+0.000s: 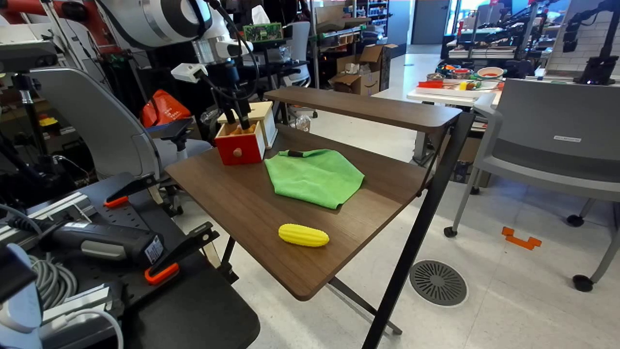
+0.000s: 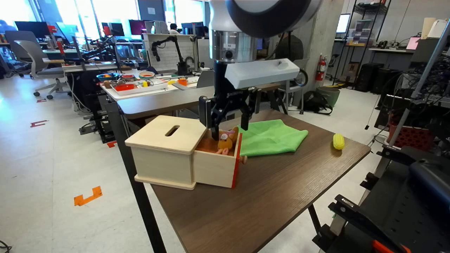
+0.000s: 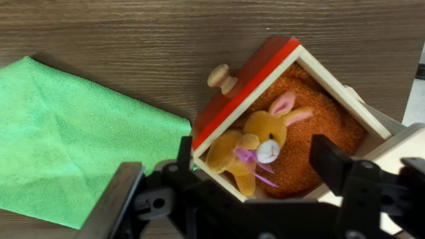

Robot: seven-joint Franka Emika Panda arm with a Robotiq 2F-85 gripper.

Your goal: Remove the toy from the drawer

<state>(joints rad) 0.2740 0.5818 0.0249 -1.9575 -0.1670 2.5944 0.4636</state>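
Observation:
The toy is a small orange plush bunny (image 3: 265,127) with a white muzzle and purple ribbon. It lies on brown-orange fuzzy material in the pulled-out drawer (image 3: 247,101), against the red front. The toy also shows in both exterior views (image 1: 240,130) (image 2: 225,143). The drawer has a red front, a round wooden knob and pale sides (image 2: 214,170). My gripper (image 3: 251,142) is open and empty above it, pointing down, also in both exterior views (image 1: 238,124) (image 2: 230,133). In the wrist view one finger is by the drawer's front corner, the other over the fuzzy material.
The pale wooden drawer box (image 2: 163,165) with a slotted top stands beside the gripper. A green cloth (image 1: 315,177) lies by the drawer front. A yellow corn-like piece (image 1: 303,235) lies farther along the brown table. A raised shelf (image 1: 363,106) runs along one table edge.

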